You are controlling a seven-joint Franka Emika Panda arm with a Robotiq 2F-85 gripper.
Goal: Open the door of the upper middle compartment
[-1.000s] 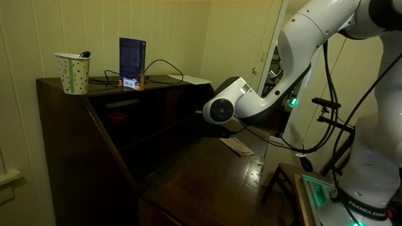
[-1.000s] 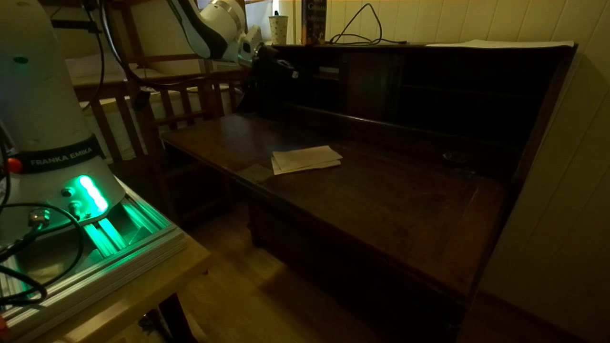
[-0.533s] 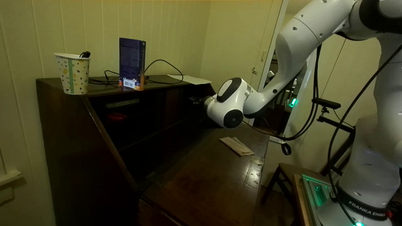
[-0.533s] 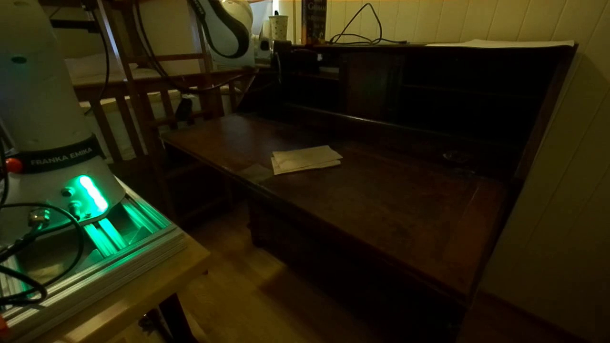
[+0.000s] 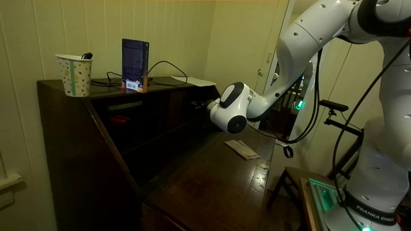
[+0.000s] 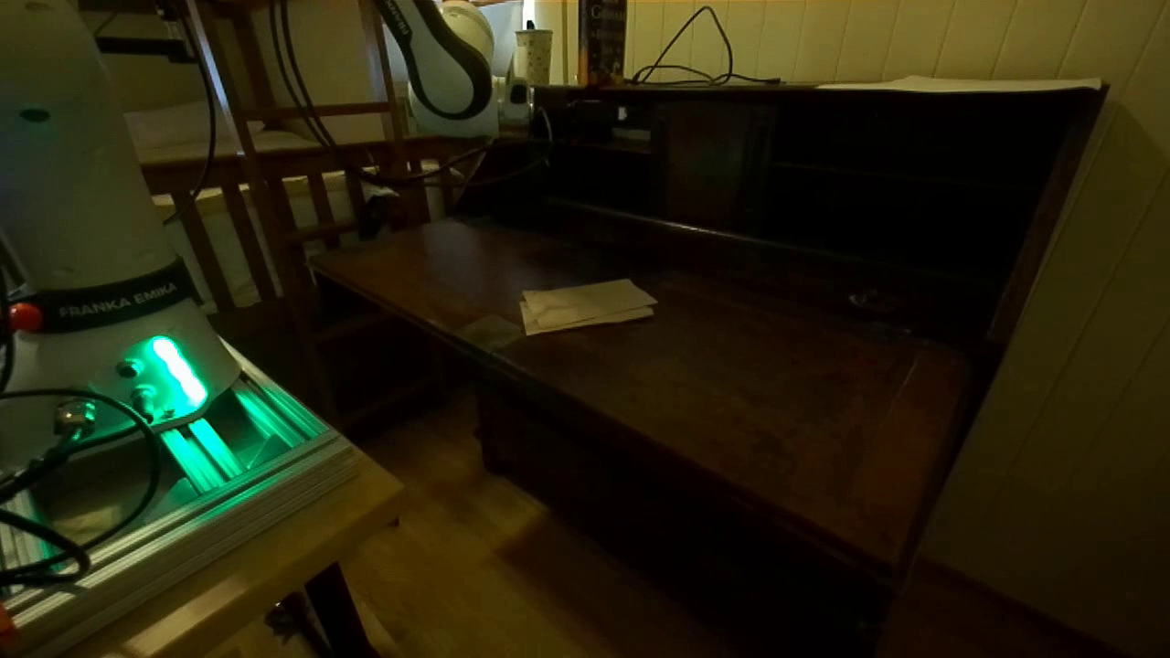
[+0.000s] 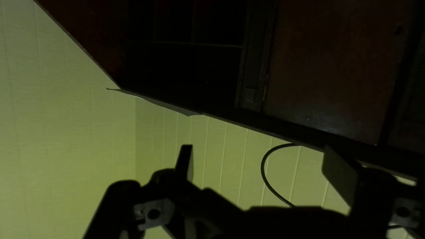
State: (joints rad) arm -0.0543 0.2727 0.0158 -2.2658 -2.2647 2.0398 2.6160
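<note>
The upper middle compartment has a reddish-brown door panel (image 7: 335, 66), which stands shut. The wrist view is upside down, with a small dark spot (image 7: 397, 29) near the door's right edge. The door also shows in both exterior views (image 5: 176, 107) (image 6: 704, 164), in deep shade. My gripper (image 7: 257, 159) is open, with nothing between its fingers. It is apart from the door, in front of the desk's upper shelves. In an exterior view the gripper (image 5: 197, 104) points toward the desk from the right. In an exterior view the gripper (image 6: 594, 121) is dark and its fingers are hard to make out.
The dark desk (image 6: 777, 366) has a folded-down writing surface with folded paper (image 6: 588, 306). On its top stand a patterned cup (image 5: 75, 77), a blue book (image 5: 135, 65), a looped black cable (image 5: 170, 64) and a white sheet (image 5: 194, 81). Dark open shelves (image 7: 186, 66) flank the door.
The wrist has rolled and the gripper has swung to point at the desk's upper shelves. In an exterior view it has moved right, closer to the door. The door has not moved.
</note>
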